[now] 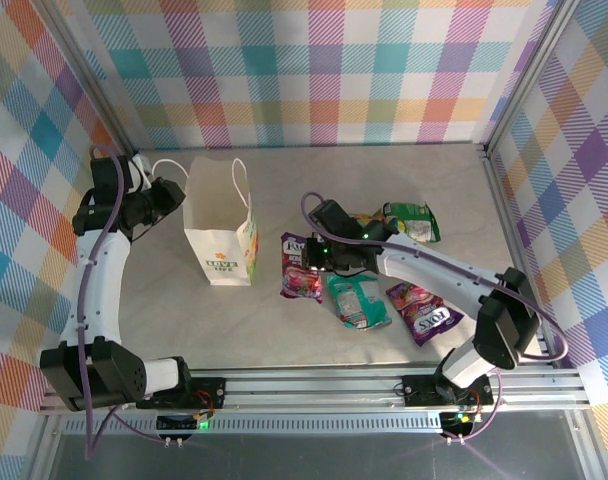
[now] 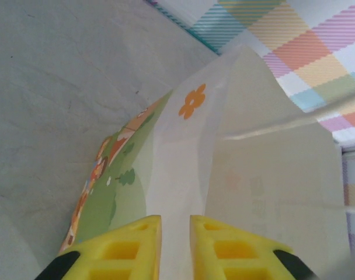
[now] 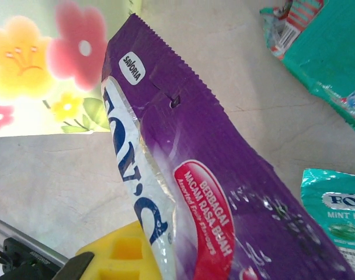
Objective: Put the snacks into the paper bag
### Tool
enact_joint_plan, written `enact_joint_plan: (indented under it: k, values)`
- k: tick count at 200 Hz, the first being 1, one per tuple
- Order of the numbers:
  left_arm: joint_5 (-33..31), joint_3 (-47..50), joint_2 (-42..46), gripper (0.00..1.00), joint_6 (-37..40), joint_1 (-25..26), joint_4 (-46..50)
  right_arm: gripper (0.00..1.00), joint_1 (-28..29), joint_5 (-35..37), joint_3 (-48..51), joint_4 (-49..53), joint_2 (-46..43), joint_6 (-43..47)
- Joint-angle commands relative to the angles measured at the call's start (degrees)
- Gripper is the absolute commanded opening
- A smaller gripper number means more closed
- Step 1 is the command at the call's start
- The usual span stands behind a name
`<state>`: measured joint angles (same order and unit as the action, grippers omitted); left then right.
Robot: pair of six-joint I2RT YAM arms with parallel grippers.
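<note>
Purple foil packet [image 3: 212, 192]: pinched in closed right gripper [image 1: 306, 262], for bagging.
White printed paper bag [image 2: 183, 151]: rim straddled by left gripper [image 2: 174, 220], closing to steady its mouth.

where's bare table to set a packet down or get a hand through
Bare: the far strip of table behind the paper bag, and the near-left patch between bag and rail. Crowded: centre-right, where the held purple Fox's packet, teal mint packet and green packet cluster.

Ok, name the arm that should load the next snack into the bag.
Right. The right tool grips the purple packet beside the paper bag; the left tool straddles the bag's wall, carrying no snack.
</note>
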<state>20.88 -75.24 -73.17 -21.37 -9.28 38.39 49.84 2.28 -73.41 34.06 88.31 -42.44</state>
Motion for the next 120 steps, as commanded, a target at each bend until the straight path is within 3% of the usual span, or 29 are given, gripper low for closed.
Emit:
enact_joint_plan:
  k: [1, 64, 120]
  values:
    - [0.4, -1.1, -0.1, 0.15, -1.3, -0.9, -3.1, 0.00, 0.3, 2.3, -3.6, 0.6, -4.7, 2.9]
    - [0.3, 2.5, 2.3, 0.09, -3.7, -1.0, -4.9, 0.00, 0.3, 7.3, -6.9, 1.3, -11.1, 8.6]
    - [-1.0, 2.2, 4.2, 0.18, -4.4, -1.1, -5.8, 0.00, 0.3, 8.6, -11.0, 1.4, -13.7, 10.9]
